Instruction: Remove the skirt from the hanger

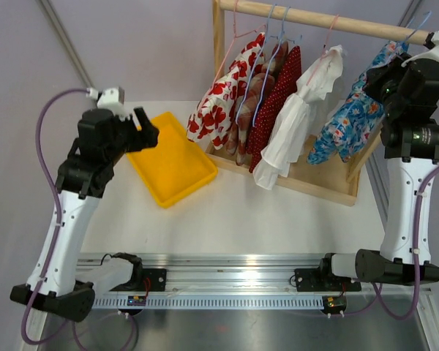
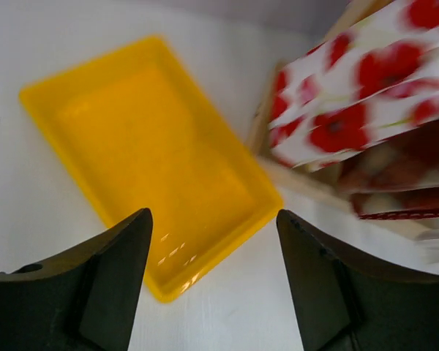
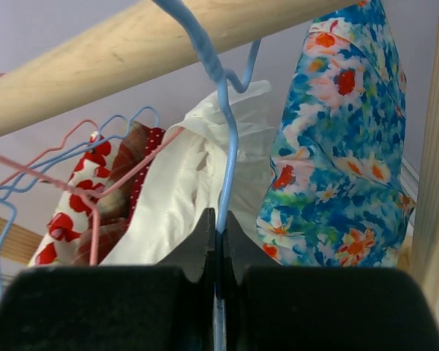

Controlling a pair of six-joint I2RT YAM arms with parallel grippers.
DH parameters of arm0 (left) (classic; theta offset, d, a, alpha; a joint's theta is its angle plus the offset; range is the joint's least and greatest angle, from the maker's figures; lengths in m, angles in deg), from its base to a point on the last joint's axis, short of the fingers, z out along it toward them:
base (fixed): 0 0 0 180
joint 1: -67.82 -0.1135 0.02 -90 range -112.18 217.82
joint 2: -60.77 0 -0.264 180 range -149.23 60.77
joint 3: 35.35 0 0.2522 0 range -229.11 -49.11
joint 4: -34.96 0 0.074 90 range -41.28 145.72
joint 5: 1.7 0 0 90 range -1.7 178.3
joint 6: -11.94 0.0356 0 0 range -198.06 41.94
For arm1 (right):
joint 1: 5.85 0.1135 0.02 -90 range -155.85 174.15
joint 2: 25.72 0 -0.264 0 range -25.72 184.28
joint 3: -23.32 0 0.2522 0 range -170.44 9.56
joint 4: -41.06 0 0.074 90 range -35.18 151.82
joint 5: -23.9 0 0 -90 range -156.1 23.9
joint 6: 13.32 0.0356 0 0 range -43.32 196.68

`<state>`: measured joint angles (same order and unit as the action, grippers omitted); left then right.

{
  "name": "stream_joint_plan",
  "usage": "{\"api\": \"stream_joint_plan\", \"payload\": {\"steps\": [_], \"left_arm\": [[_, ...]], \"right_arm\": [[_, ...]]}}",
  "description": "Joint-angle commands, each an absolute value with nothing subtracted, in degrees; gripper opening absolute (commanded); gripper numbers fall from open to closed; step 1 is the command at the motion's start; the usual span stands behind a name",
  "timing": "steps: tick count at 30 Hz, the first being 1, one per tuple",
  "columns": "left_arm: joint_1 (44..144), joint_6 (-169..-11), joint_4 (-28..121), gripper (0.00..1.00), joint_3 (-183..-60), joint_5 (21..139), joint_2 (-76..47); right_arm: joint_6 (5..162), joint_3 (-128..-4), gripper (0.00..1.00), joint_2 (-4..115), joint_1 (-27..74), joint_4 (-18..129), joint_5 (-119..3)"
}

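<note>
A blue floral skirt hangs on a blue wire hanger at the right end of the wooden rod. My right gripper is up at that hanger. In the right wrist view my right gripper is shut on the hanger's wire just below its hook, which sits over the rod; the skirt hangs to the right. My left gripper is open and empty above the yellow tray, as the left wrist view also shows.
A wooden rack holds other hung garments: a white one with red poppies, a red dotted one and a plain white one. The rack's right post stands close beside the skirt. The yellow tray lies left of the rack.
</note>
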<state>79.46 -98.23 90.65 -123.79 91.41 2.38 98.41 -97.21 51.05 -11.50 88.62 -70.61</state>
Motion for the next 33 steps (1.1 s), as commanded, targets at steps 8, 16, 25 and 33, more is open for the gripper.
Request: {"api": "stream_joint_plan", "payload": {"steps": [8,16,25,33], "left_arm": [[101.1,-90.9,85.3,0.99,-161.2,73.3,-15.7],[127.4,-85.1,77.5,0.99,-157.1,76.9,-23.8],[137.4,-88.1,65.1,0.99,-149.0,77.5,-29.4],[138.6,-89.9,63.1,0.00,-145.9,81.8,-29.7]], "right_arm": [[104.1,-90.8,0.00,35.8,-11.6,89.1,-63.0],[108.8,-87.5,0.00,27.0,-11.6,94.5,-54.3],[112.2,-89.9,0.00,22.6,-11.0,100.1,-50.3],[113.0,-91.3,0.00,22.0,-10.9,100.4,-51.0]]}}
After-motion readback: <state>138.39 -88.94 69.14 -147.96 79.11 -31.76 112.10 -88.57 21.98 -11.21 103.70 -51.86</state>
